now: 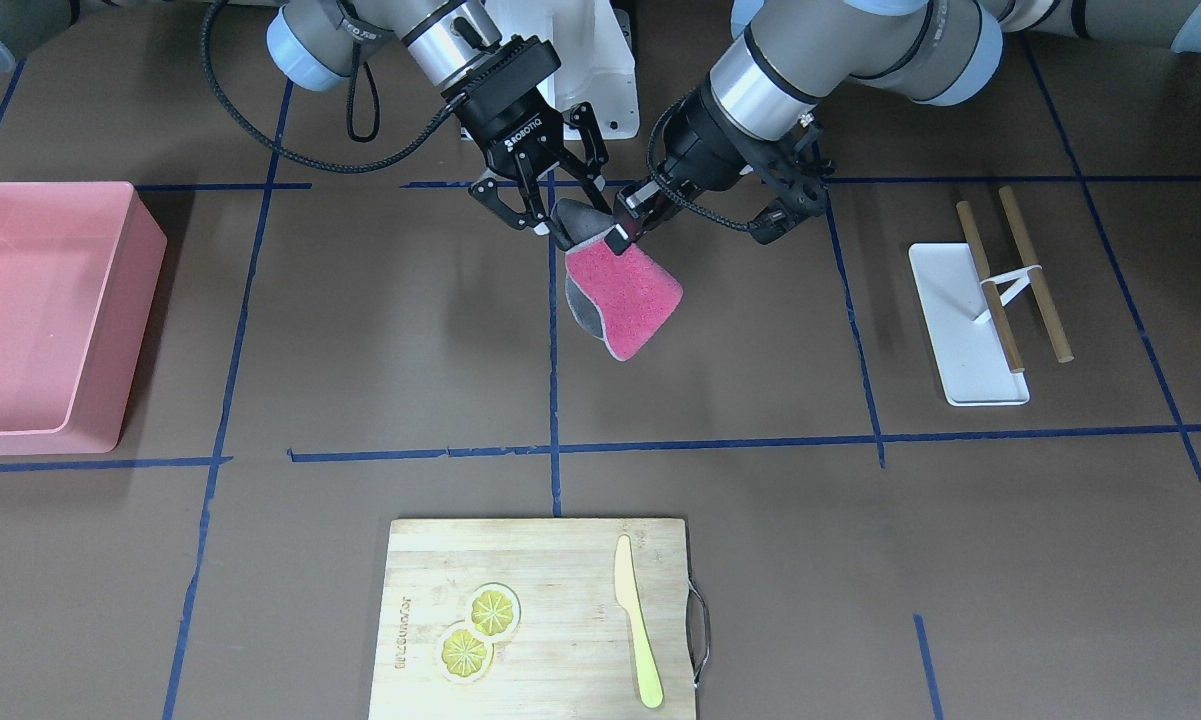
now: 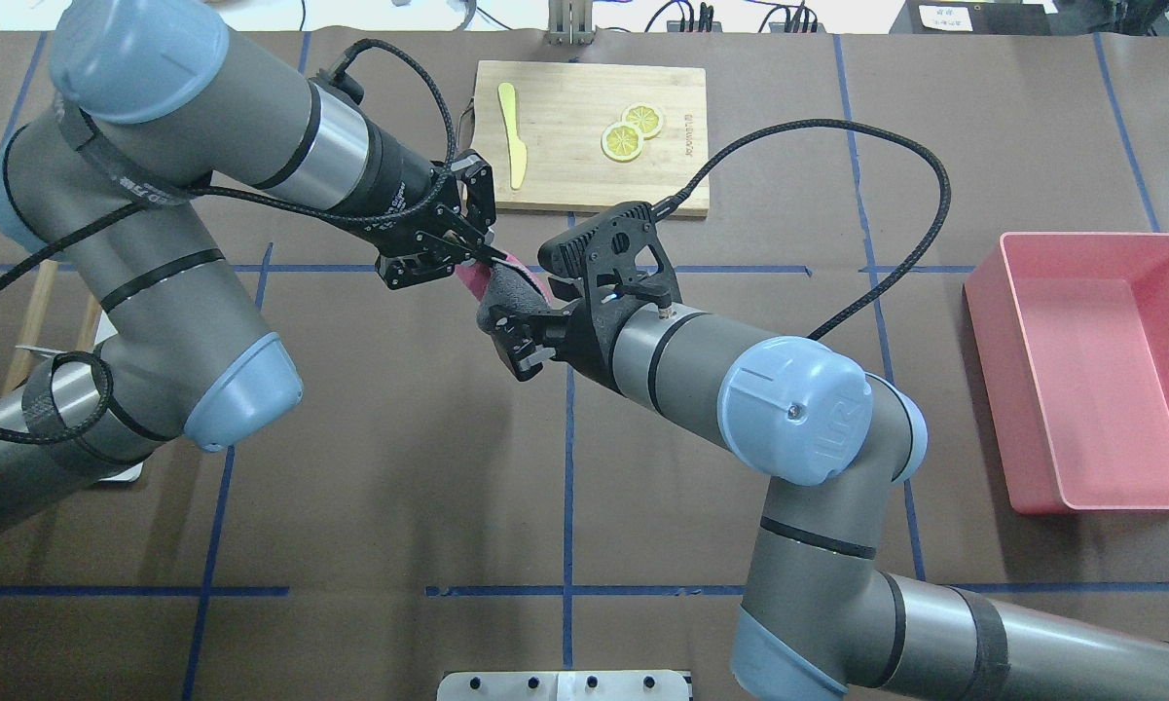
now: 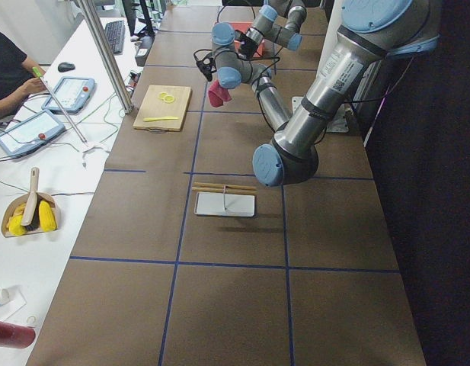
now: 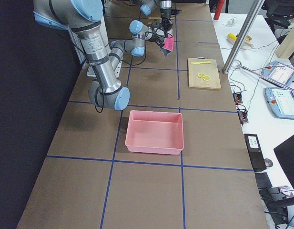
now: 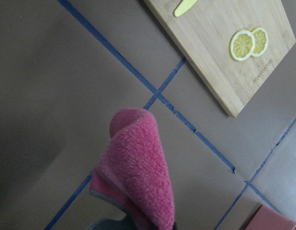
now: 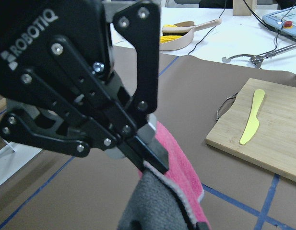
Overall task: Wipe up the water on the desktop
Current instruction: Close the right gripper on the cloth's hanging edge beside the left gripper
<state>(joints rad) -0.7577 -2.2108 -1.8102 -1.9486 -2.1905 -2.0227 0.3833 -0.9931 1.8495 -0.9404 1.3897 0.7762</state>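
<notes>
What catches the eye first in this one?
The pink-and-grey cloth hangs in mid-air over the middle of the desktop, pinched at its top by the left gripper. Next, the pink bin at the robot's right end and lemon slices on the cutting board at the operators' edge.

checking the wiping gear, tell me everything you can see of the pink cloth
The cloth is fuzzy, pink on one face and grey on the other, with a pale edge. It hangs limp and folded above the desktop, not touching it. The left gripper pinches its top edge; the right gripper is closing on the grey side beside it.
</notes>
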